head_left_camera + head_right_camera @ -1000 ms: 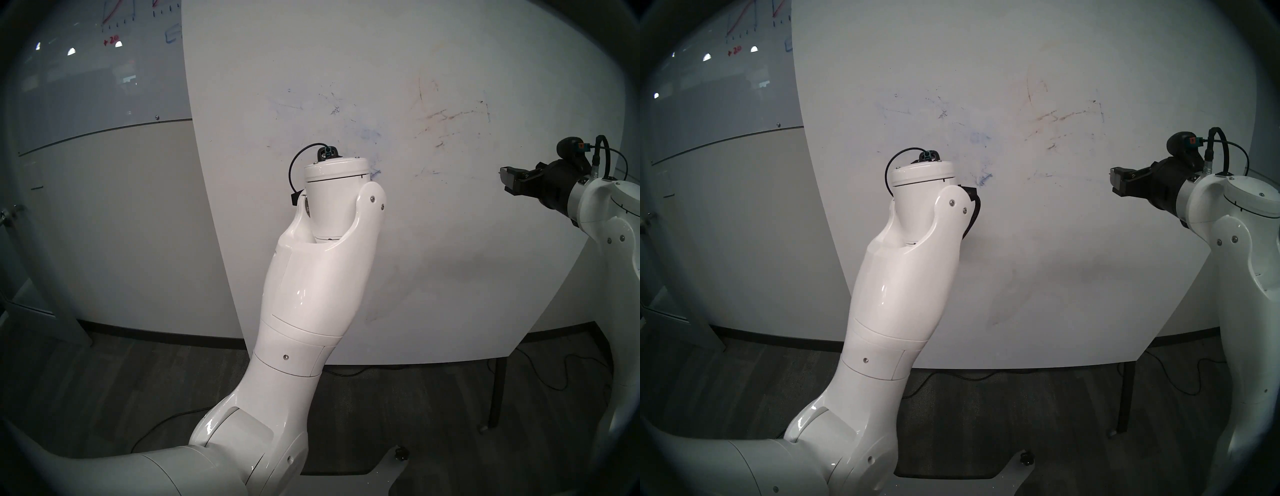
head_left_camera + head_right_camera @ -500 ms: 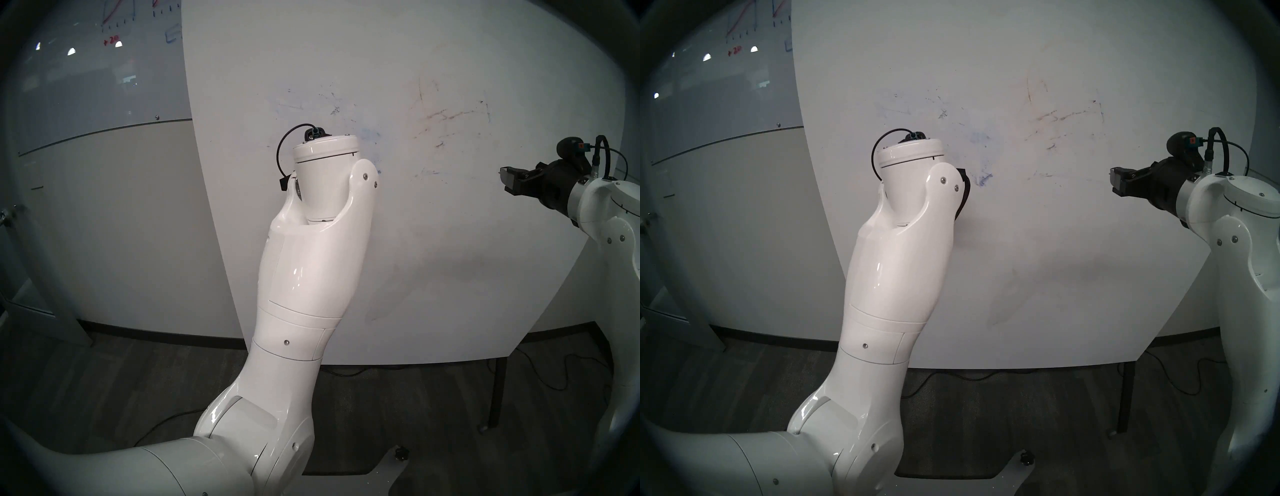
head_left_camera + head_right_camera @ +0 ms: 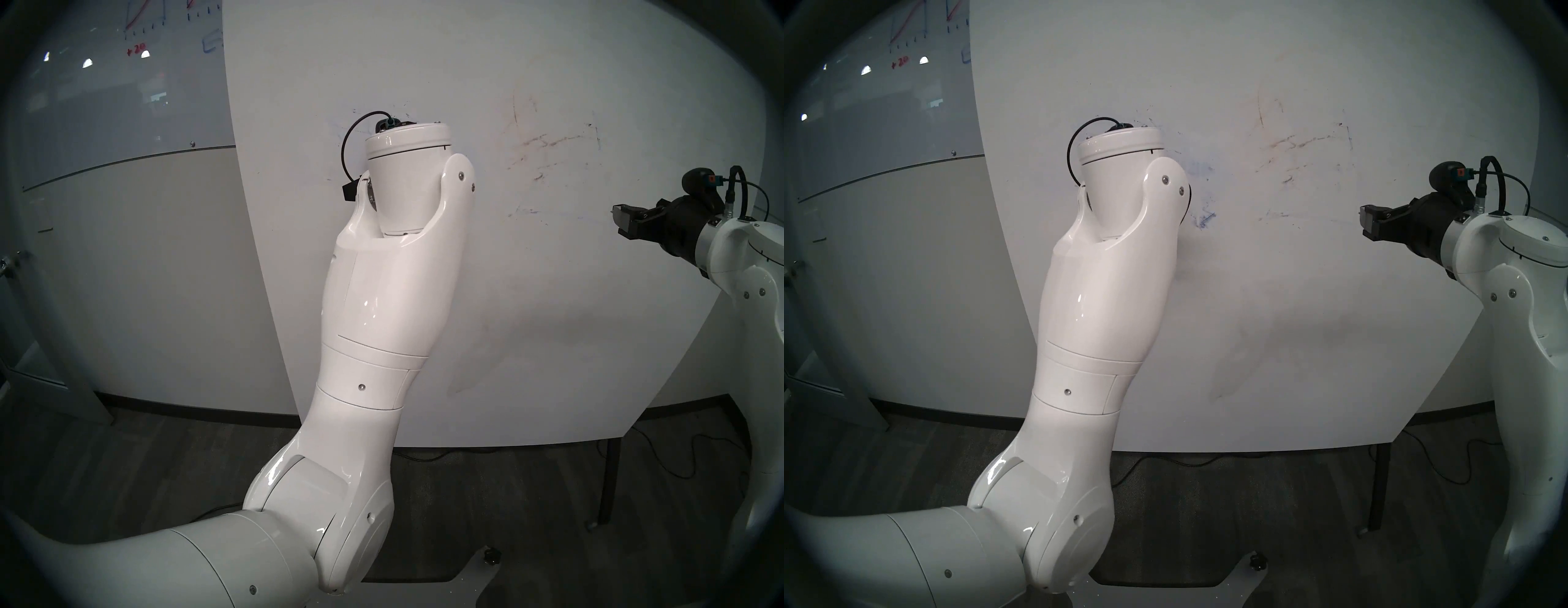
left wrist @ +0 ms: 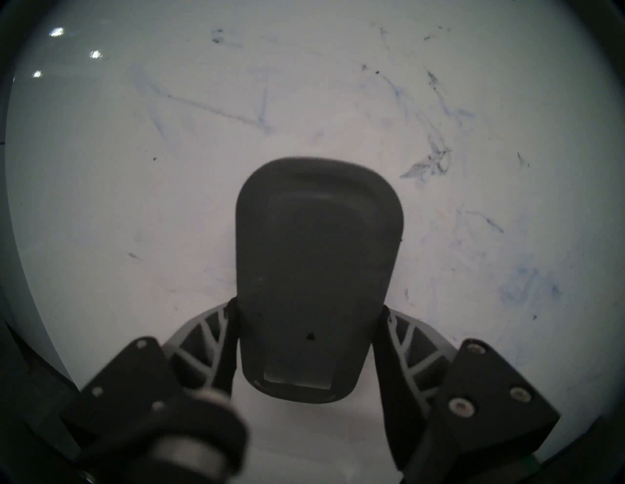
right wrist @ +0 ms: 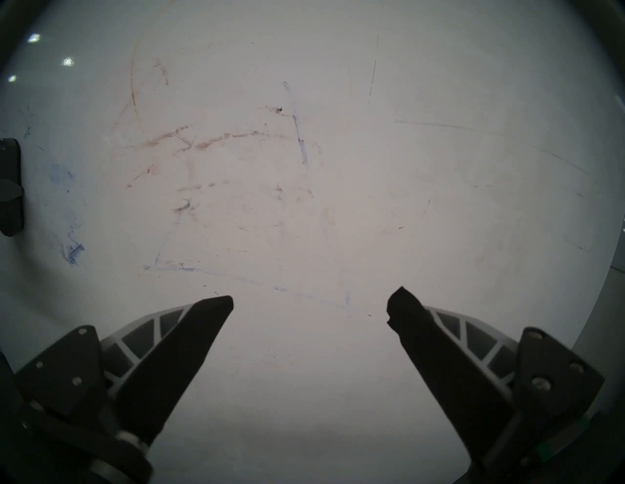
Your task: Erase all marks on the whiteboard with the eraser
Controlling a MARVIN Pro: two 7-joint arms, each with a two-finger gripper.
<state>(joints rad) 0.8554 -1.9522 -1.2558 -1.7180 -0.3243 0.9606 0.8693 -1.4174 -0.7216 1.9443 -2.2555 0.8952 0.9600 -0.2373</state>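
The whiteboard (image 3: 551, 297) stands upright in front of me and fills both wrist views. My left gripper (image 4: 309, 314) is shut on the dark grey eraser (image 4: 318, 277), whose pad lies flat against the board. In the head views my left wrist (image 3: 407, 178) hides that gripper and the eraser. The marks are blue lines and smudges (image 4: 429, 162) above and right of the eraser, a blue smudge (image 3: 1204, 218) right of the wrist, and brownish streaks (image 3: 551, 142) further right. My right gripper (image 5: 309, 304) is open and empty, facing the streaks (image 5: 209, 142) from a short distance.
A glossy glass board with red and blue graph scribbles (image 3: 127, 85) hangs on the wall at the back left. Below the whiteboard's right end stand a black leg (image 3: 609, 479) and cables (image 3: 679, 458) on dark carpet.
My left arm has slid the eraser upward along the board, first slightly left and then straight up. The right arm has not moved.
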